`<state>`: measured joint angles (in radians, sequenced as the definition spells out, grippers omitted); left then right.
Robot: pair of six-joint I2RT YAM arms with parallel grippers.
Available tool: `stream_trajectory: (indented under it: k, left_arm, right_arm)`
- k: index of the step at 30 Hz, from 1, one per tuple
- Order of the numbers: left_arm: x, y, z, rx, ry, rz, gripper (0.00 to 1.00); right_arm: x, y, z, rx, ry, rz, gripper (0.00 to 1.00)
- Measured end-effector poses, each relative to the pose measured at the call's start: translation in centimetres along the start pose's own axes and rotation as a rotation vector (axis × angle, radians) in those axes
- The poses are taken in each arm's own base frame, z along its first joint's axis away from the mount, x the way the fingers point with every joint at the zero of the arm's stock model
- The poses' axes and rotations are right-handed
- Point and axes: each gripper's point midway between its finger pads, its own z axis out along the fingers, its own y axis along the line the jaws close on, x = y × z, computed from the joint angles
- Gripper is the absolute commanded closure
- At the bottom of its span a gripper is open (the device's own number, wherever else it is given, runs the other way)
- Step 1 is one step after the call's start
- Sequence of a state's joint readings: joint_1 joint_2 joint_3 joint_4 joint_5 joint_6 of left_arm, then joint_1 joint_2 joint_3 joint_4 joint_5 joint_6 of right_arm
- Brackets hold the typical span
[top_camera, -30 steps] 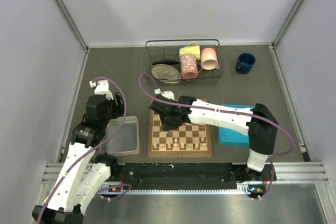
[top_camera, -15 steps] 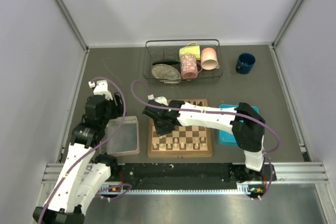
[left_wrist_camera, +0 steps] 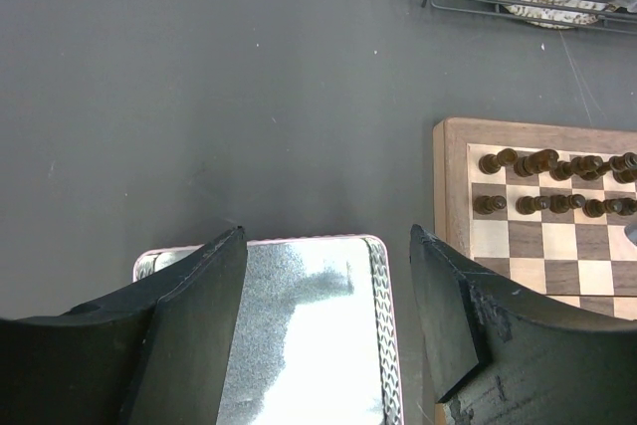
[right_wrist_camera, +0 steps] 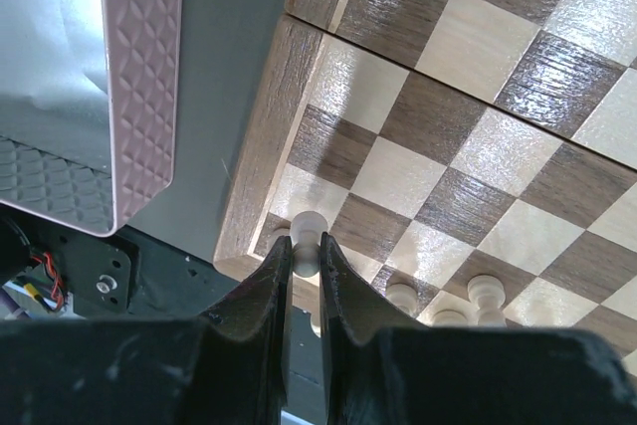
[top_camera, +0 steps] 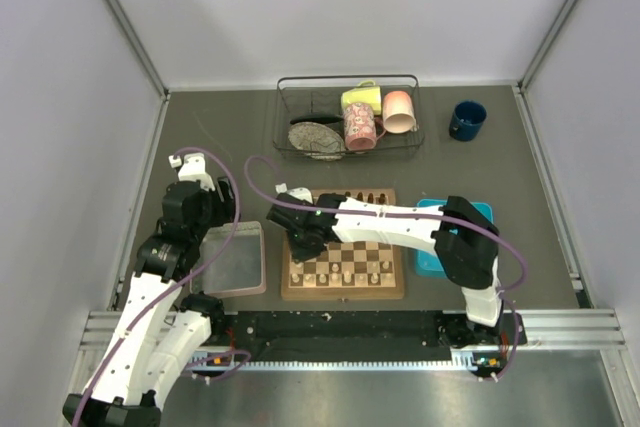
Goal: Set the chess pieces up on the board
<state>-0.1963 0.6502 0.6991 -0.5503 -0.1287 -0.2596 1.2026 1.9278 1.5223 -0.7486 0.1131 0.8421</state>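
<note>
White arms; black joints; cables seemingly purple.

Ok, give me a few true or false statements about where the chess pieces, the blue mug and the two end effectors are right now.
1. The right end effector is shut on a pale piece. True.
2. The left end effector is clamped on a dark piece. False: its jaws stand open with nothing between them, above the pinkish tray.
3. The dark pieces stand in the two far rows of the board. True.
4. The blue mug sits inside the wire rack. False: it stands on the table, to the right of the rack.
</note>
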Motion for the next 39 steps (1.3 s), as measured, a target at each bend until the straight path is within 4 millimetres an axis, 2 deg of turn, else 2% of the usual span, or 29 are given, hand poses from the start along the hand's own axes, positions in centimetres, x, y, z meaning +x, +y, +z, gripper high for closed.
stream_trajectory:
  k: [19, 39]
  left_arm:
    - [0.0, 0.0, 0.0, 0.000, 0.001, 0.000, 0.29]
    - [0.0, 0.0, 0.0, 0.000, 0.000, 0.000, 0.28]
  right_arm:
    - [0.7, -0.1, 1.6, 0.015, 0.029, 0.005, 1.00]
    - [0.5, 0.2, 1.7, 0.006, 0.024, 0.015, 1.00]
